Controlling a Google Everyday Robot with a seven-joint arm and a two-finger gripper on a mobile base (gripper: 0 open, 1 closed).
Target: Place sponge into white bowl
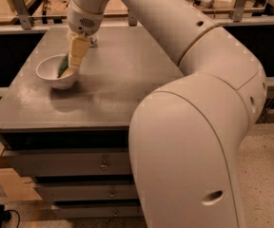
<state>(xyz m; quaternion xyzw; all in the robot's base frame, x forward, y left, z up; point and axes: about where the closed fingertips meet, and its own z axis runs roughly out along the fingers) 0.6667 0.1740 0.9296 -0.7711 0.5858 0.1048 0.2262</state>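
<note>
The white bowl (45,73) sits on the grey table top (127,80) near its left edge. My gripper (69,71) reaches down from above, tips above the bowl at its right side. It is open. Only a dark green sliver of the sponge shows, just left of the cream fingers (76,53) and lowered inside the bowl's rim. The rest of the sponge is hidden behind the fingers.
My large white arm (199,103) fills the right half of the view and hides the table's right side. The table is a cabinet with drawers (80,163) below. A small object (93,42) lies behind the gripper. Rails and benches stand at the back.
</note>
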